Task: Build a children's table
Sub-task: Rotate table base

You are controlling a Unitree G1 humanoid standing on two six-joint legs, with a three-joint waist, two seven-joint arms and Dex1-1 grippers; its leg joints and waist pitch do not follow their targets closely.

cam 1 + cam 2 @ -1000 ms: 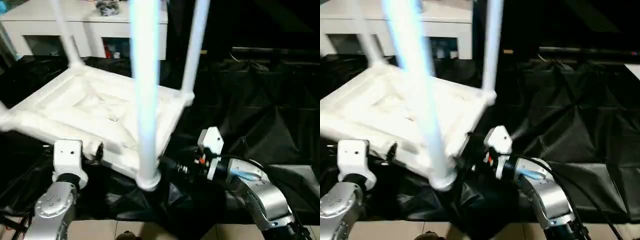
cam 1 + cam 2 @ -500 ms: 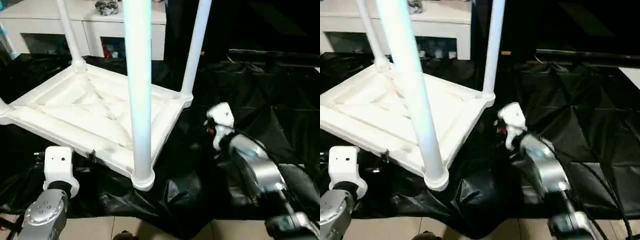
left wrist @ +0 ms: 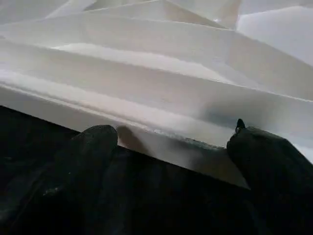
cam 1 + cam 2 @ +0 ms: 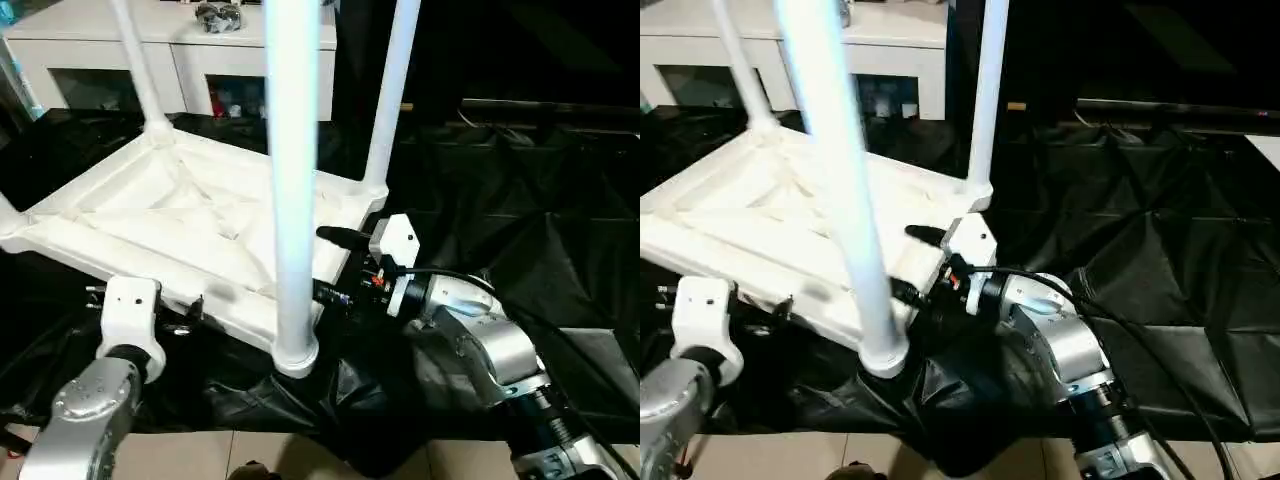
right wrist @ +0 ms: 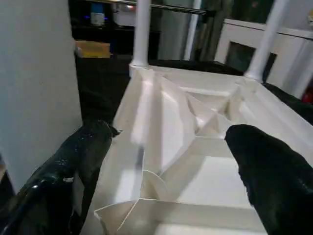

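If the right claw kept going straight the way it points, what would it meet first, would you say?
Probably the tabletop's ribbed underside: the right claw, open, straddles its side rim. Depth is hard to judge.

My arms are silver metal forearms with white boxy wrist blocks; black cables loop behind the right gripper [image 4: 335, 265], red bits there, chunky glossy black fingers [image 5: 78, 161].

Black crinkled sheet [image 4: 520, 230] covers floor ahead of me. Upturned tabletop [image 4: 180, 215] lies directly on it, ribbed underside up, legs [image 4: 293, 170] upright. Bare pale floor strip [image 4: 260, 455] along sheet's near edge.
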